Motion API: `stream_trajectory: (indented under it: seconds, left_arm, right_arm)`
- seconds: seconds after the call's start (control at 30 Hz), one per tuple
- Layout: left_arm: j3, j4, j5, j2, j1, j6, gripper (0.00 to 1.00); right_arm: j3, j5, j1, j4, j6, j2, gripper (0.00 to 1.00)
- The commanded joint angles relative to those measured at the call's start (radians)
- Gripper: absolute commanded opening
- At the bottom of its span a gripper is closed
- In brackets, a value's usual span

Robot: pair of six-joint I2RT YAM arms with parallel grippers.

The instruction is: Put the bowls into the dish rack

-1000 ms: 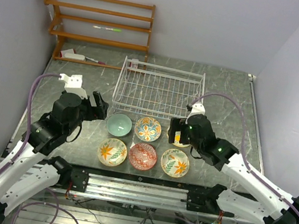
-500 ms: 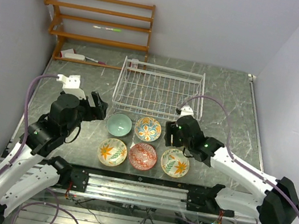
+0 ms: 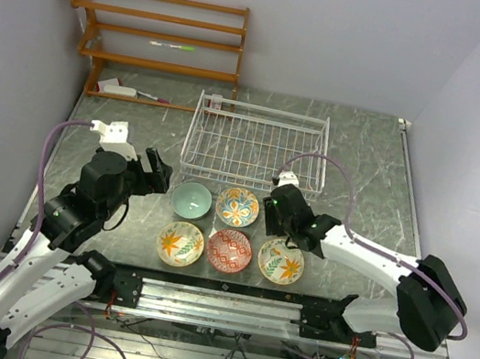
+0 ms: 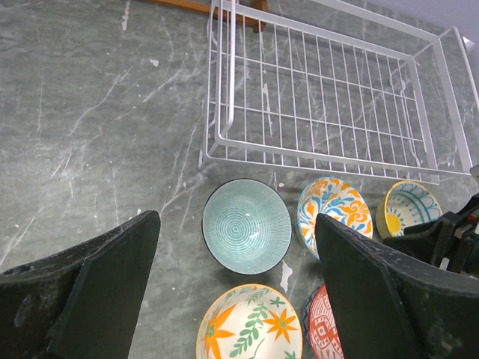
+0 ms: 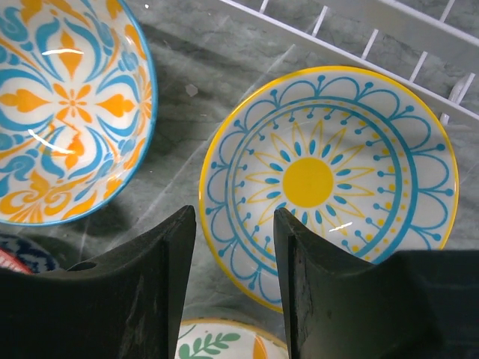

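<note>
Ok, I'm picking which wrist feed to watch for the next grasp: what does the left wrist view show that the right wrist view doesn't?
Only the left wrist: the teal bowl, the orange-leaf bowl and nearly the whole dish rack. Only the right wrist: the right gripper, closing, framing the near rim of the yellow-rimmed sun bowl, plus a sliver of a green-leaf bowl. Both: that sun bowl, the blue-and-orange floral bowl and rack wire.

Overhead from near side, left wrist wide, right wrist close-up, all sharing orange-blue bowl point(image 3: 238, 206)
</note>
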Motion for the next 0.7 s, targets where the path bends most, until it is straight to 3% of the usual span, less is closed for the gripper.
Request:
stream_trajectory:
  seconds: [0.0,0.13,0.5,0.67]
  left_arm:
    - [0.012,0.001,-0.016,0.000,0.006,-0.001,0.95]
    - [0.014,0.003,-0.017,0.003,0.005,0.001,0.96]
    - [0.017,-0.002,-0.025,0.002,0.005,0.000,0.95]
    - [0.017,-0.005,-0.031,0.001,0.005,-0.001,0.96]
  right_arm:
    - [0.031,0.043,0.005,0.019,-0.028,0.041,0.46]
    - [0.035,0.061,0.007,0.023,-0.035,0.069,0.45]
    - [0.072,0.113,0.021,0.007,-0.040,0.108,0.01]
    - [0.121,0.130,0.038,-0.074,-0.037,0.068,0.00]
